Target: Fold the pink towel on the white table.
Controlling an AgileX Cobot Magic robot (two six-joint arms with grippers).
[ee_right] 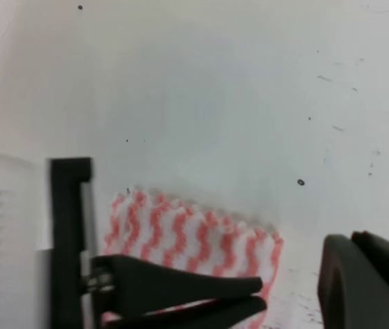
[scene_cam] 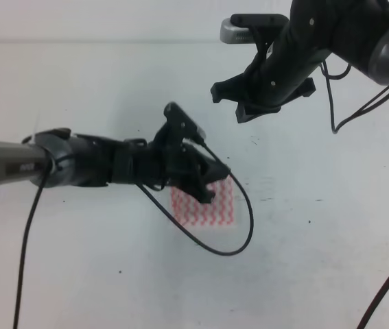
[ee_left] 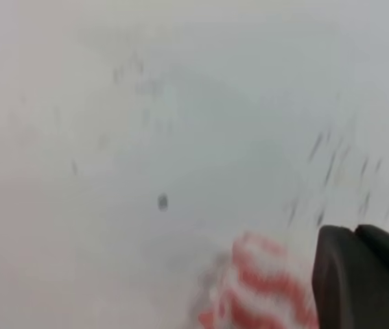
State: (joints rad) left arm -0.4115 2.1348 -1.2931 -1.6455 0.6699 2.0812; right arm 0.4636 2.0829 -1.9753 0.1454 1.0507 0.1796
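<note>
The pink towel (scene_cam: 211, 205) lies flat on the white table (scene_cam: 317, 260), a small rectangle with pink-and-white zigzag stripes. My left gripper (scene_cam: 206, 186) hovers over its upper-left part. In the right wrist view the left gripper (ee_right: 259, 295) shows its two dark fingers drawn together, with no cloth visible between them, above the towel (ee_right: 194, 236). The left wrist view is blurred, with the towel (ee_left: 263, 288) beside one dark finger (ee_left: 359, 274). My right gripper (scene_cam: 245, 103) hangs high above the table, behind and to the right of the towel. Its fingertips (ee_right: 366, 281) show as one dark block.
A black cable (scene_cam: 239, 236) loops from the left arm across the towel's right edge and onto the table. More cables (scene_cam: 335, 103) hang from the right arm. The table carries small dark specks (ee_right: 300, 182).
</note>
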